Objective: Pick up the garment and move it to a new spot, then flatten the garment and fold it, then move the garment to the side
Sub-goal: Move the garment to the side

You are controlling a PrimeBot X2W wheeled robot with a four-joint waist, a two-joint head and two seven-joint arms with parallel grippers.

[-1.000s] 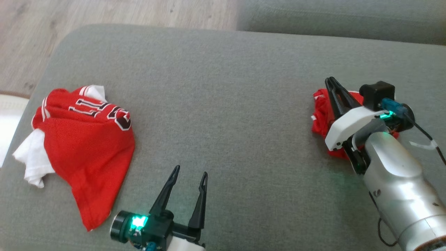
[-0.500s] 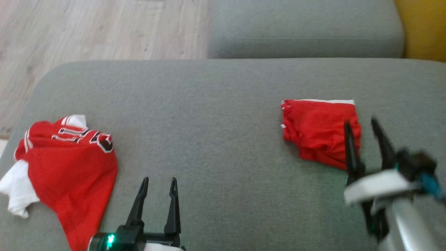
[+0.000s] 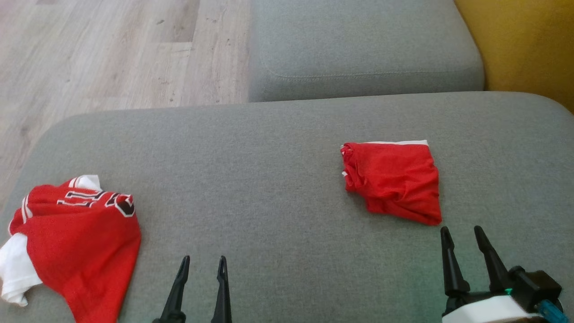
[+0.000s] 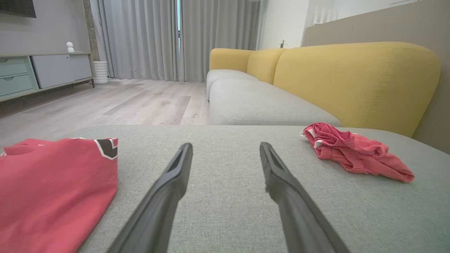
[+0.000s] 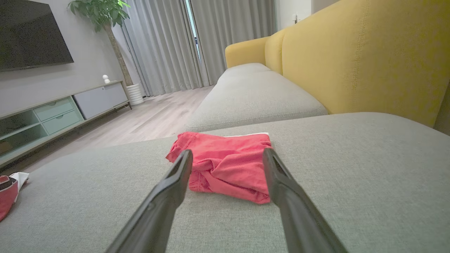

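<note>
Garment [image 3: 80, 237] crumpled far left; L gripper [image 3: 204, 259], R gripper [image 3: 461, 229] parted, empty.

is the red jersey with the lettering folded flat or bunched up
Bunched up: the jersey lies in a rumpled heap on the grey cushion, its white sleeve poking out crumpled at one side.

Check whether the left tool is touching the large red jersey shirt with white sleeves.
Apart. The head view shows bare grey sofa cushion between the left tool and the red jersey shirt; the left wrist view agrees.
</note>
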